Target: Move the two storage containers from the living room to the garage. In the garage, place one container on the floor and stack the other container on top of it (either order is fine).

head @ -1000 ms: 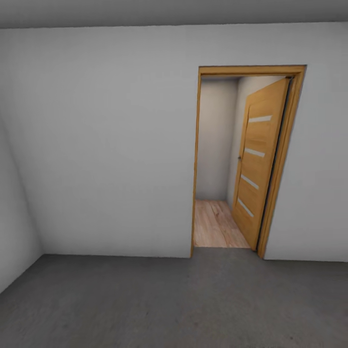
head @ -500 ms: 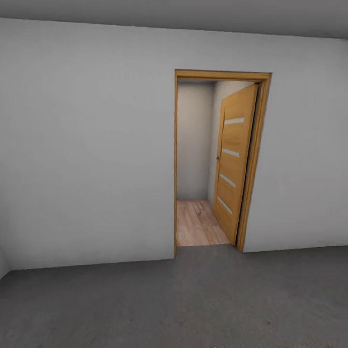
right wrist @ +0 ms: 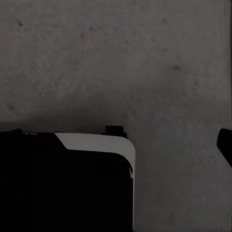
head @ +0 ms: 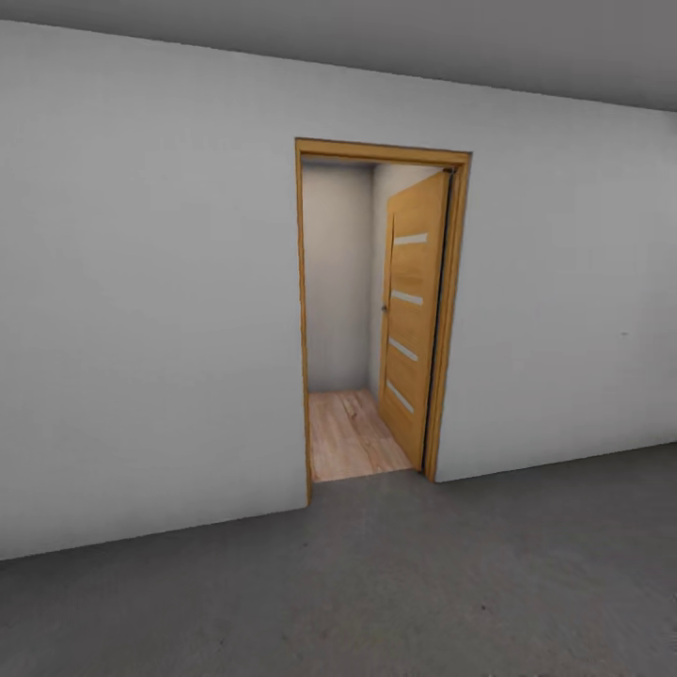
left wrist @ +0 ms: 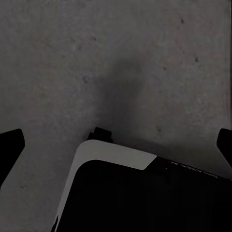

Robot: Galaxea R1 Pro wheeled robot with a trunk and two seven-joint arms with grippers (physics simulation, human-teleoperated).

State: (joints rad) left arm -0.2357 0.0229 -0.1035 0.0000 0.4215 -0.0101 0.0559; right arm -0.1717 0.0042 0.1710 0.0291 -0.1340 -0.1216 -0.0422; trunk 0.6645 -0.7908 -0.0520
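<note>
Head view: a plain white wall (head: 141,310) is faced across a dark grey floor (head: 423,583), so the robot is judged to be standing in the garage. A wooden door (head: 412,320) in an orange-brown frame (head: 303,320) is swung inward and stands open. Through the doorway a strip of light plank floor (head: 350,437) is seen, judged to be the way toward the living room.

No storage container is in sight in these pictures; where the two boxes lie cannot be told from here.

Left wrist view: the left gripper (left wrist: 116,145) is pointed straight down at rough grey concrete. Dark fingertips are seen at both edges of the picture, well apart, so the fingers are spread and nothing is held between them. A dark, white-edged corner of the robot base (left wrist: 145,193) is seen below.

Right wrist view: one dark fingertip (right wrist: 225,145) is seen at the edge; the other is at the left edge, dark against the black base, so the fingers are spread wide. Nothing is seen carried.

The arms are judged to be hung low and empty for travel.
</note>
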